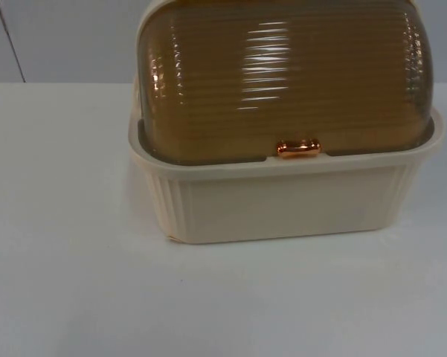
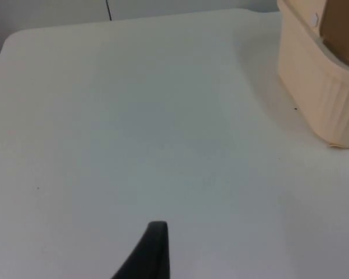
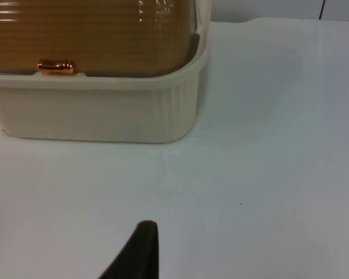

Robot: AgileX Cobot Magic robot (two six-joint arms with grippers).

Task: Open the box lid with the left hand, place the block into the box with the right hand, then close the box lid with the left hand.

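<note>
Plastic box [image 1: 283,201], shut amber lid [image 1: 283,82] — likely light, stiff; hook the copper handle [image 1: 298,148]. Finger state of both grippers — cannot tell.

place: lab test bench | bare white table top [image 1: 67,282]; plain grey partition wall [image 1: 67,41]

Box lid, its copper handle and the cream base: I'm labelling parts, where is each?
Box lid [image 1: 283,74], top view, ribbed amber dome.
Copper handle [image 1: 298,148], top view, its middle.
Cream base [image 3: 104,110], right wrist view, front wall.
</note>
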